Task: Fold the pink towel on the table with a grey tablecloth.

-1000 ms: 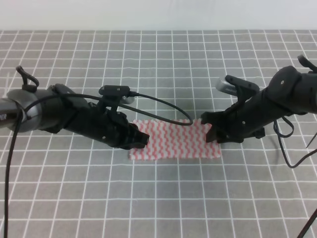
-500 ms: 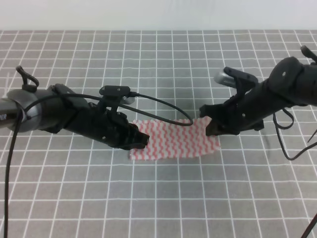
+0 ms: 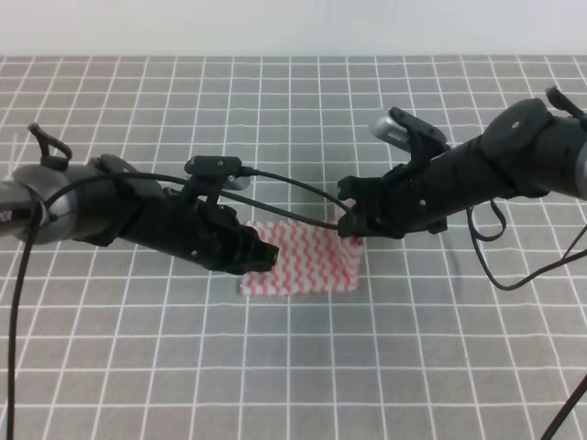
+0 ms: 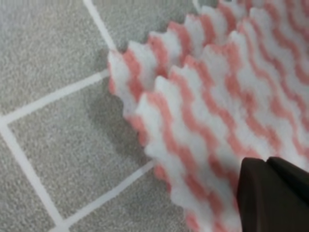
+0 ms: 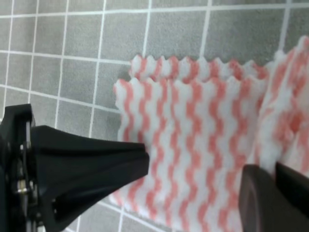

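Pink towel point(image 3: 303, 266) lies near the middle of my worktop point(image 3: 293, 119), its long axis running left to right across the grey grid cloth. My left hand point(image 3: 261, 258) pins its left end flat, and from the high view I cannot tell whether that hand is clamped or apart. My right hand point(image 3: 351, 220) is pinched together on the right end, which is raised off the cloth and curled over toward the left. The left wrist view shows two jagged layers point(image 4: 193, 96) stacked at that corner; the right wrist view shows the lifted fold point(image 5: 285, 96) beside the flat part.
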You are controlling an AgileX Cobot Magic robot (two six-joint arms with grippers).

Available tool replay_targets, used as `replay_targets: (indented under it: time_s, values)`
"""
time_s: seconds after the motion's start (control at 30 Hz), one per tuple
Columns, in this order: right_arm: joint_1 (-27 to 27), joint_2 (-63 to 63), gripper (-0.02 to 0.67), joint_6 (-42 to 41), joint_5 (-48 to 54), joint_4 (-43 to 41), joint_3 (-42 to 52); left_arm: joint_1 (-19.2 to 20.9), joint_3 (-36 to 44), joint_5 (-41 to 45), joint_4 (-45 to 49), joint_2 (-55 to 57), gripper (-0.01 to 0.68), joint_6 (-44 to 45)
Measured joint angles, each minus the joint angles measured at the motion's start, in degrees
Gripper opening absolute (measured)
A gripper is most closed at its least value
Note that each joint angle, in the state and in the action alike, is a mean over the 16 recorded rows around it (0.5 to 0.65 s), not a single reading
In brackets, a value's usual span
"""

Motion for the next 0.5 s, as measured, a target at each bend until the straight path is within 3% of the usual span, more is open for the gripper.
replay_targets:
  time_s: [0.5]
  values:
    - [0.7,-0.1,-0.014,-0.4,-0.8,0.8,0.0,4.5,-1.8,7.2,-2.0,-1.0,-0.003,0.9]
